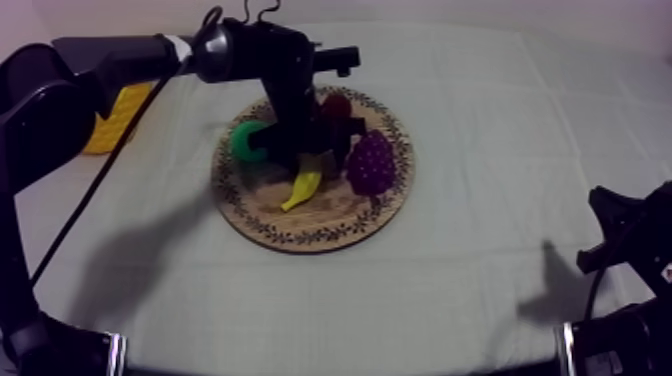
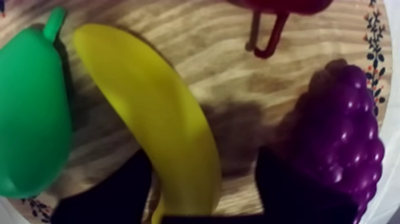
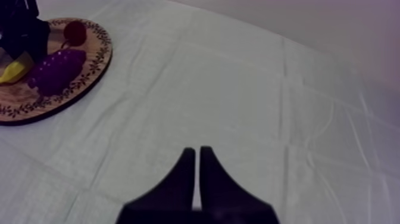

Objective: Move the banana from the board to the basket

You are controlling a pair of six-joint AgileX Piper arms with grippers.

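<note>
Banana (image 1: 303,187) lies flat on the round wooden board (image 1: 300,238), near its middle, one tip toward the board's front rim. My left arm (image 1: 120,55) comes in from upper left & the left gripper (image 1: 298,160) is down over the banana's upper end. On that side's wrist cam the left gripper is released: fingers (image 2: 113,199) spread wide, banana running btwn them. One finger is right against the banana's side. The other is apart from it w/ bare wood btwn, close to the grapes (image 2: 348,137). It's not clamped on anything that I can see.

Pear (image 2: 30,119), green, lies just beside the banana on the side away from the grapes; can't tell if they touch. Small red fruit (image 2: 286,5) w/ its stem sits beyond the banana, toward the board's far rim.

Yellow basket (image 1: 120,115) stands on the cloth (image 1: 480,120) at the table's left, well apart from the board & partly behind my left arm.

Right gripper (image 1: 605,230) sits low at the table's right edge, well apart from the board. Its wrist cam shows its fingers (image 3: 178,184) pressed together in a narrow wedge, clenched on nothing, over bare cloth, w/ board, grapes & a banana tip farther off.
</note>
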